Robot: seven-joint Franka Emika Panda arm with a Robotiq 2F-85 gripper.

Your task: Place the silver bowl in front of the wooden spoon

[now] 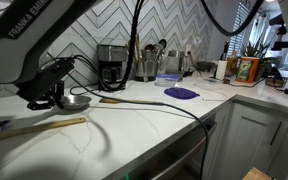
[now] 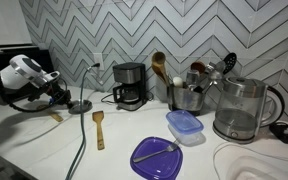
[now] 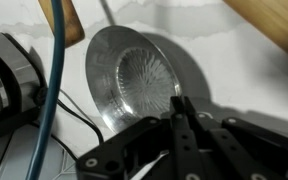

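Note:
The silver bowl (image 1: 76,100) sits low at the counter, at the left in both exterior views (image 2: 79,105). In the wrist view it (image 3: 132,75) fills the upper middle. My gripper (image 3: 179,102) has its fingers pressed together on the bowl's near rim. It also shows beside the bowl in both exterior views (image 1: 56,96) (image 2: 62,97). The wooden spoon (image 1: 34,128), long and pale, lies on the counter near the bowl. Only a short piece of it (image 2: 54,115) shows under the arm.
A shorter, darker wooden spatula (image 2: 99,130) (image 1: 124,99) lies beside the bowl. A purple plate (image 2: 156,155), a blue-lidded box (image 2: 184,125), a kettle (image 2: 239,110), a coffee maker (image 2: 131,85) and a utensil holder (image 2: 189,95) stand further along. A cable (image 3: 54,100) runs past the bowl.

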